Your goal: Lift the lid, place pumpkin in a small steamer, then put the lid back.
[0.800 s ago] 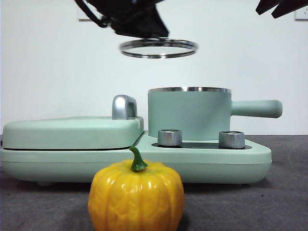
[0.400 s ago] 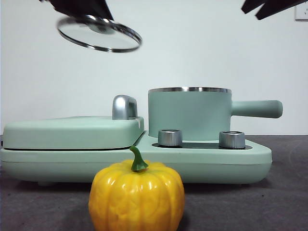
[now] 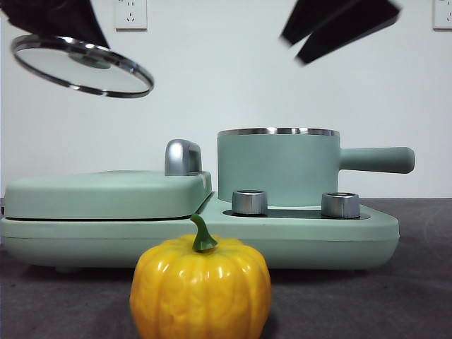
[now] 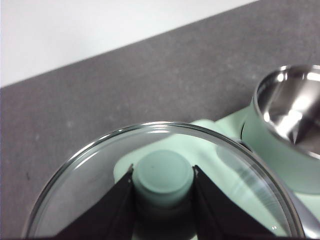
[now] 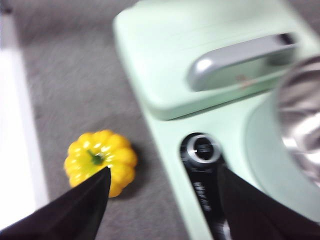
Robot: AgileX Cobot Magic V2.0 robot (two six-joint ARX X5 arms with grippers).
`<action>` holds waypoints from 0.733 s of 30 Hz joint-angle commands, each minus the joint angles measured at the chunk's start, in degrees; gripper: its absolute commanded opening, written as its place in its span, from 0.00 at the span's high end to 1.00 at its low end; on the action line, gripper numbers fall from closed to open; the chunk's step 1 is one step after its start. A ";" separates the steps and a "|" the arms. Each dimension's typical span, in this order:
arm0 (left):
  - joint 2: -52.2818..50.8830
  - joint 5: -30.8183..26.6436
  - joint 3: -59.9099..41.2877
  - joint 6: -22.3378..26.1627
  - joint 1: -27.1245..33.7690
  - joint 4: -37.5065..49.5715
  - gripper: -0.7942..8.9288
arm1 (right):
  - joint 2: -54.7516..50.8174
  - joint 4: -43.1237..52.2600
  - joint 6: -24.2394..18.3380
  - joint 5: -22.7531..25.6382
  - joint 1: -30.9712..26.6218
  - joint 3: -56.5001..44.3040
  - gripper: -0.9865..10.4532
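My left gripper (image 4: 162,182) is shut on the mint-green knob of the glass lid (image 3: 82,65) and holds it tilted, high above the left end of the appliance. The lid (image 4: 95,175) fills the lower half of the left wrist view. The small steamer (image 3: 277,168) stands uncovered on the appliance's right part, its steel inside showing in the left wrist view (image 4: 292,107). The pumpkin (image 3: 200,288) sits on the table in front of the appliance; it also shows in the right wrist view (image 5: 101,159). My right gripper (image 5: 162,190) is open, high above the steamer, its jaws showing in the front view (image 3: 339,27).
The wide flat griddle cover (image 3: 106,194) with a steel handle (image 3: 182,157) takes the appliance's left part. Two steel dials (image 3: 248,202) stand on the front panel below the steamer. A dark grey table (image 3: 417,296) lies around the appliance.
My left gripper has carried the lid to the left and tilted it, away from above the steamer. The right gripper has come down and leftward into view.
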 commanded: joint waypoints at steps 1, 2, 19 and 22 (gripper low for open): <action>-1.79 0.26 -0.44 -0.94 0.15 2.27 0.90 | 4.33 -0.04 -1.60 2.19 4.24 0.85 0.62; -2.16 0.26 -0.52 -1.11 0.20 2.25 0.90 | 5.79 -0.02 -2.03 3.04 5.35 0.85 0.62; -2.99 0.26 -0.52 -1.11 0.17 4.44 0.90 | 21.46 2.69 -3.61 4.85 15.50 0.85 0.51; -2.99 0.26 -0.52 -1.09 0.17 4.46 0.90 | 23.10 3.76 -3.61 4.90 15.52 0.85 0.51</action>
